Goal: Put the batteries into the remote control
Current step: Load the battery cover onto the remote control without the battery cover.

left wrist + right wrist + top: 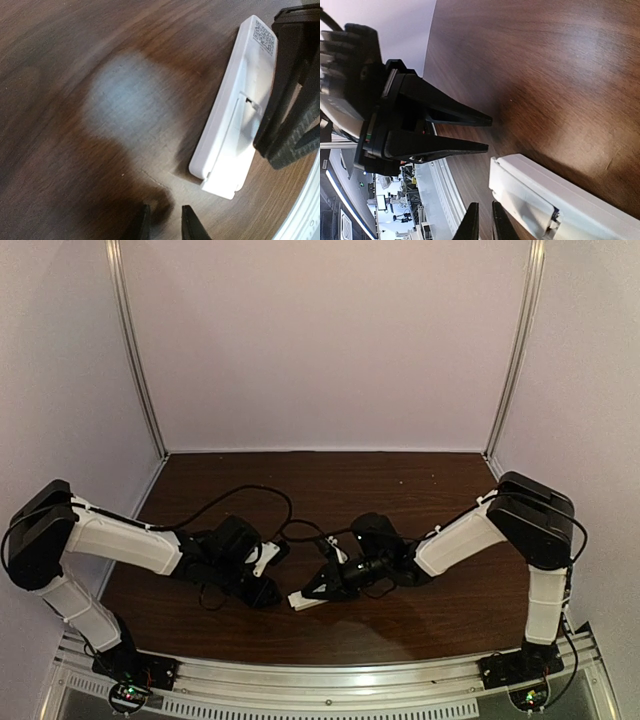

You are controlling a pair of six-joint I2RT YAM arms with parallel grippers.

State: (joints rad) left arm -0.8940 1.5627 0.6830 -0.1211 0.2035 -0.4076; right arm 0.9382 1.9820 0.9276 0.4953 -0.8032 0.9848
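Remote ctrl (303, 601) on table (420, 490), near front edge, btwn grippers.
L gripper (268, 592) just left of it, apart; R gripper (314, 591) by its right side; cover (234, 152) on remote, overhanging its end.

The remote control (307, 599) lies near the middle of the tabletop's (400, 480) near edge and is hemmed in. The left hand (268, 590) sits just off its left end, leaving a narrow strip of wood between them. The right hand (322, 590) crowds close along one long side. Black cables (240, 492) loop behind both hands. Towards both far corners the wood lies open.
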